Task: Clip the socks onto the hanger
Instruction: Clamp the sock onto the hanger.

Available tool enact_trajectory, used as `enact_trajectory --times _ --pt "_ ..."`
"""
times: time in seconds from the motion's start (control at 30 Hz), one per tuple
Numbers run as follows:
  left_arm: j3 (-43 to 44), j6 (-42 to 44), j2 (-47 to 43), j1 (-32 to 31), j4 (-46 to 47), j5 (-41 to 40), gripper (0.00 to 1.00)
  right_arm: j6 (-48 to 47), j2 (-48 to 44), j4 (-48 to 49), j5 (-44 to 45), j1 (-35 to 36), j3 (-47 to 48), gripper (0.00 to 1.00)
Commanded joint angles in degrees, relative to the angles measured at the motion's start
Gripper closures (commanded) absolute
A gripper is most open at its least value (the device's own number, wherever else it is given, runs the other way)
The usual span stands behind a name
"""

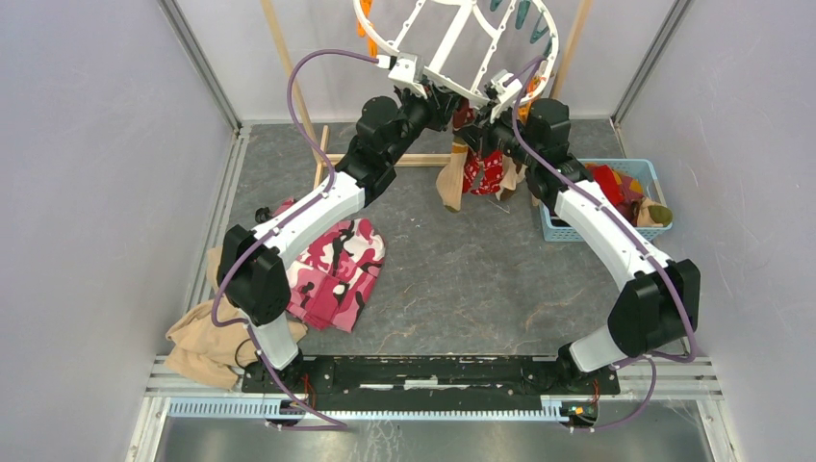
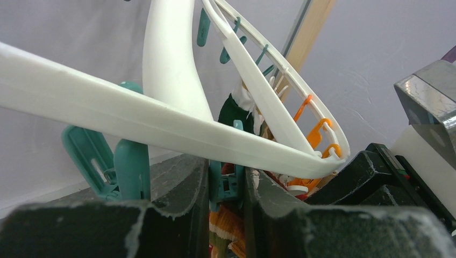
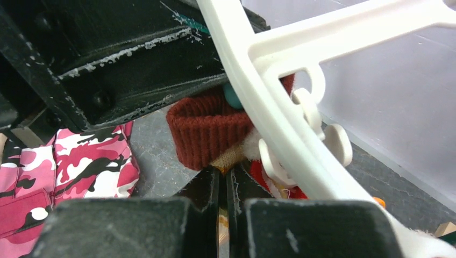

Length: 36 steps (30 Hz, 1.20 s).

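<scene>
The left hand (image 2: 227,180) is pinching a teal clip (image 2: 221,189) on the hanger (image 2: 161,123), the right hand (image 3: 224,176) a tan sock (image 3: 228,157).

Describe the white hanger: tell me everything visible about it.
The white plastic oval hanger is a smooth, rigid-looking ring frame with inner crossbars, raised at the far end above both wrists. Teal clips and orange clips dangle from its rim; socks hang beneath. The left gripper's jaws are closed on one teal clip.
</scene>
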Motion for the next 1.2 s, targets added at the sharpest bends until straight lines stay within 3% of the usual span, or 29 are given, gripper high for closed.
enact_trajectory --times 0.0,0.1,0.3,0.5,0.63,0.8,1.03,1.17 --pt "2.8 -2.4 -0.9 0.1 0.9 0.4 0.94 0.8 0.8 2.4 -0.8 0.2 3.5 1.0" --pt "2.9 -2.8 -1.0 0.1 0.6 0.4 0.9 0.5 1.0 2.2 -0.9 0.2 3.0 1.0" --pt "2.2 -3.8 -2.1 0.1 0.1 0.1 0.45 0.1 0.3 2.3 -0.9 0.2 2.3 0.99" --pt "-0.4 -4.9 -5.0 0.1 -0.6 0.1 0.24 -0.2 -0.5 2.0 -1.2 0.2 2.0 0.93" --pt "-4.5 -6.0 -9.1 0.1 -1.4 0.6 0.15 -0.8 -1.5 1.9 -1.6 0.0 0.7 0.8" --pt "-11.9 -7.0 -17.2 0.1 -2.7 5.5 0.11 -3.5 -4.7 0.2 -4.2 -0.7 -1.6 0.52" --pt "-29.9 -6.9 -32.5 0.1 -2.2 13.7 0.08 -13.5 -11.1 -9.5 -8.3 -1.5 -5.5 0.2" --pt "-42.9 -6.0 -42.9 0.0 -1.0 15.5 0.06 -21.7 -18.1 -13.0 -11.3 -4.0 -12.5 0.04"
